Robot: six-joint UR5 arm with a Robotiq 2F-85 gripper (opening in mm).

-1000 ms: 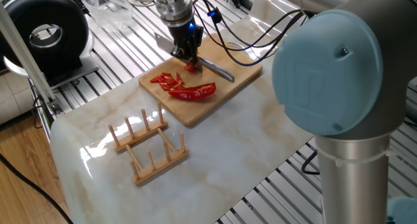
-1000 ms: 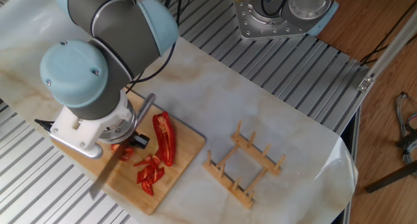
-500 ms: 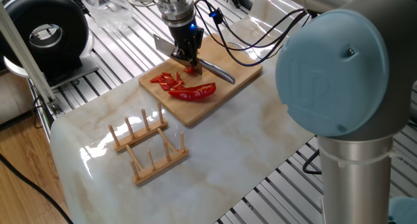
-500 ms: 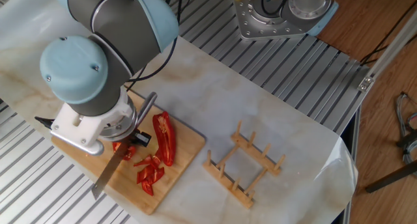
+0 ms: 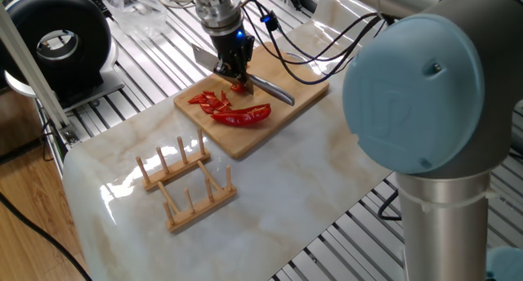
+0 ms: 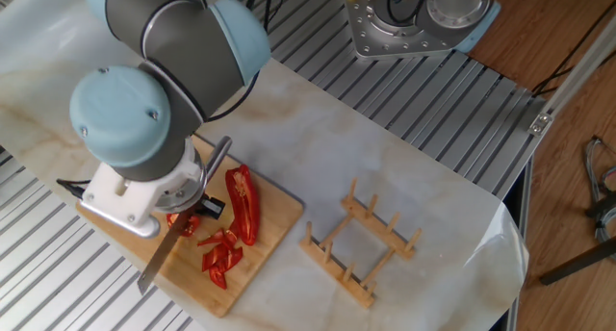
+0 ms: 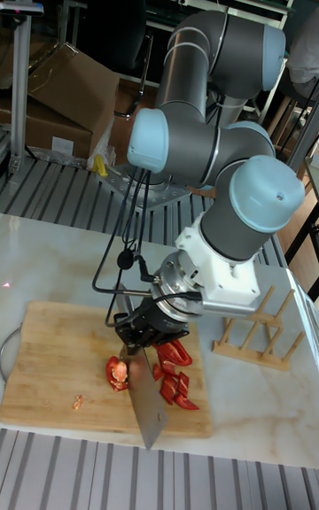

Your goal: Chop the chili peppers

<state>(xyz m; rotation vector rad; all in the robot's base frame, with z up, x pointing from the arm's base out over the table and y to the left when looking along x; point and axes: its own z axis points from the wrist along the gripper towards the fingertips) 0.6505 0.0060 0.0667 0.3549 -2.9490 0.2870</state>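
Over the last second little is seen to have changed: the knife [image 7: 146, 404] is tilted slightly differently in the other fixed view, the blade swung a touch toward the board's near edge, while the chili peppers [image 5: 231, 107] lie where they lay before. From this it is judged that a cutting stroke is under way, or being lined up, rather than finished, and that most of the chopping is left to do. The hand [image 7: 146, 330] is closed on the knife's handle, the blade pointing down and outward over the cutting board [image 5: 290, 108]. The peppers are all on the board: one long curved half [image 6: 243, 204] lies whole, a cluster of cut strips [image 6: 221, 255] sits just beside it, and a small red piece [image 7: 117, 373] rests against the blade near the hand. A tiny fleck [image 7: 77, 402] lies apart on the board. No container is seen; the wooden rack [image 5: 186, 184] on the counter [image 5: 278, 191] stands well apart from the board and holds nothing.
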